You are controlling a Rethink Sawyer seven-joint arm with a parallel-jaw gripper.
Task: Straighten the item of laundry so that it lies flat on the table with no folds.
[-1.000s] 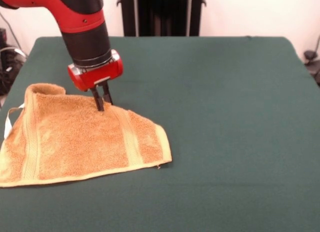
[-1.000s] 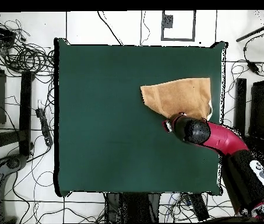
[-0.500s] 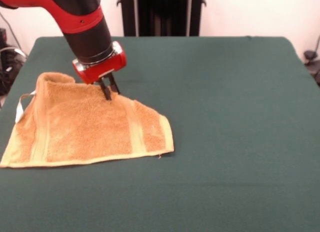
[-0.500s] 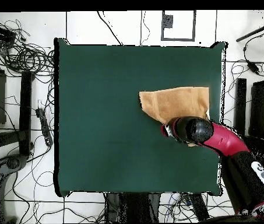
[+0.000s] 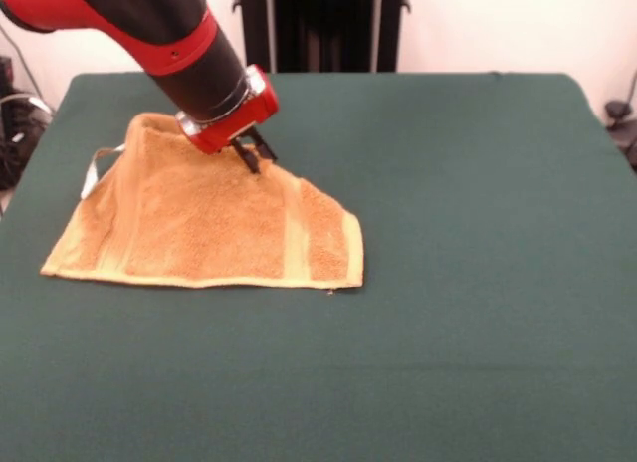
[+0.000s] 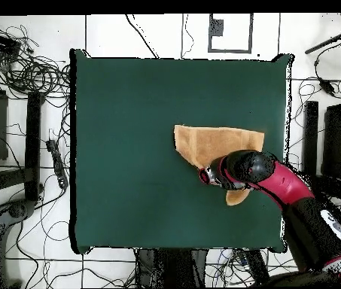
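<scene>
Dragged inward since a second ago, the small orange-tan terry hand towel [image 5: 214, 228] now sits farther from the edge of the large dark green felt-covered table [image 5: 468, 283]. From the front, the red and black arm's gripper [image 5: 254, 155] pinches the towel's far edge, fingers narrow on the cloth, with a raised fold beside it and a white tag [image 5: 97, 166]. Overhead, the arm hides that grip; a towel corner [image 6: 236, 198] pokes out beneath it.

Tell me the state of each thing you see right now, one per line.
Orange-tan terry towel: not flat, far edge lifted and pinched, near edge on the table.
Red and black gripper: shut on the towel's far edge.
Dark green felt-covered table: towel lies on it.
</scene>
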